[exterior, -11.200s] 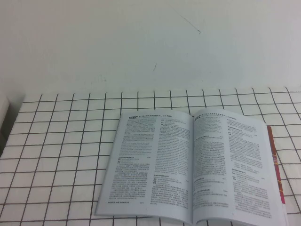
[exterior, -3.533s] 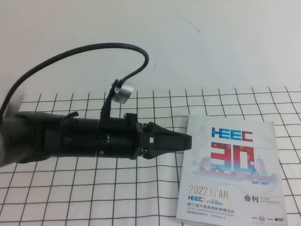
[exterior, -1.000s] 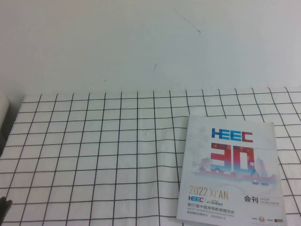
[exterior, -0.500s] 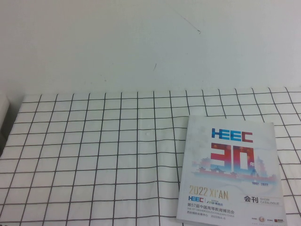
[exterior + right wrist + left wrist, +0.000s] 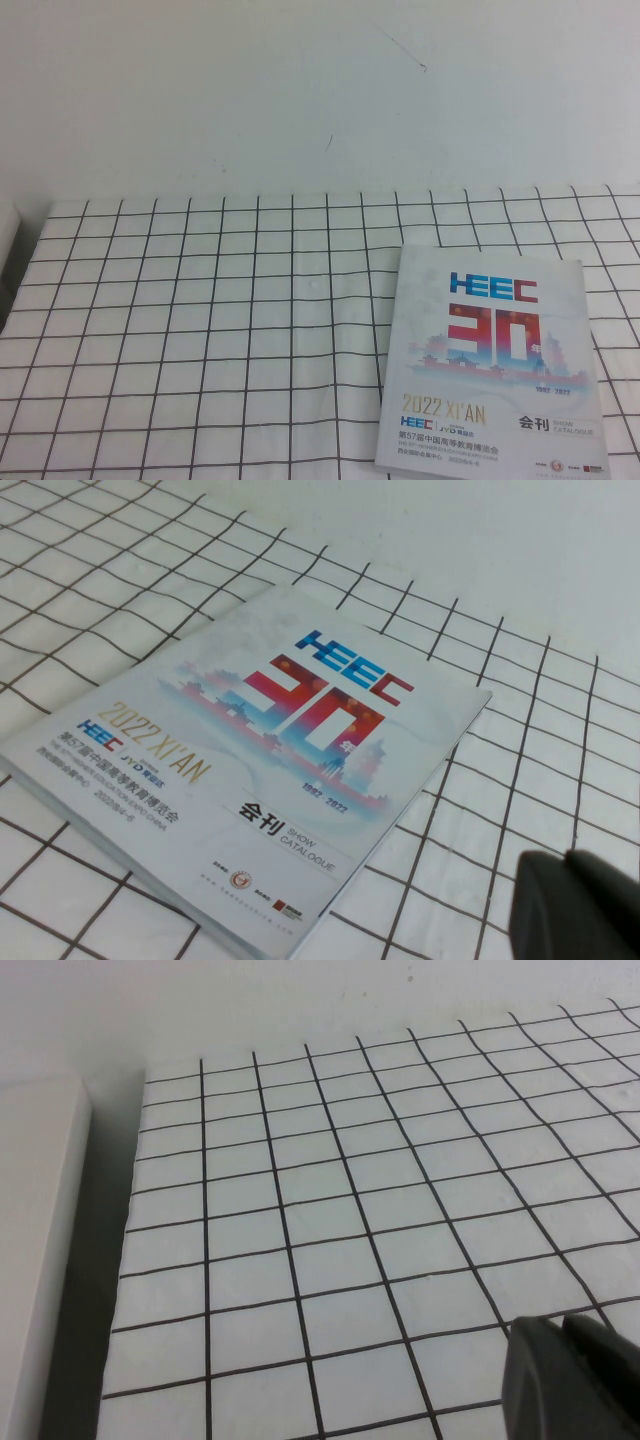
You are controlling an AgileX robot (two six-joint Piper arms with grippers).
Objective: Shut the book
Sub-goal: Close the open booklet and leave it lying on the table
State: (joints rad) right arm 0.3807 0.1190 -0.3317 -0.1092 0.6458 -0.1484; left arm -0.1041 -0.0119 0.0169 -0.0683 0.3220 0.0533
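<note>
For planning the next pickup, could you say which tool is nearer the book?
Right. The right tool hovers close beside the book; the left tool is over checked cloth, farther off.

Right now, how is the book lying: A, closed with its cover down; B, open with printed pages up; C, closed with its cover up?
C: the book lies shut, HEEC cover up; the left claw is over the checked cloth away from it, the right claw beside it.
</note>
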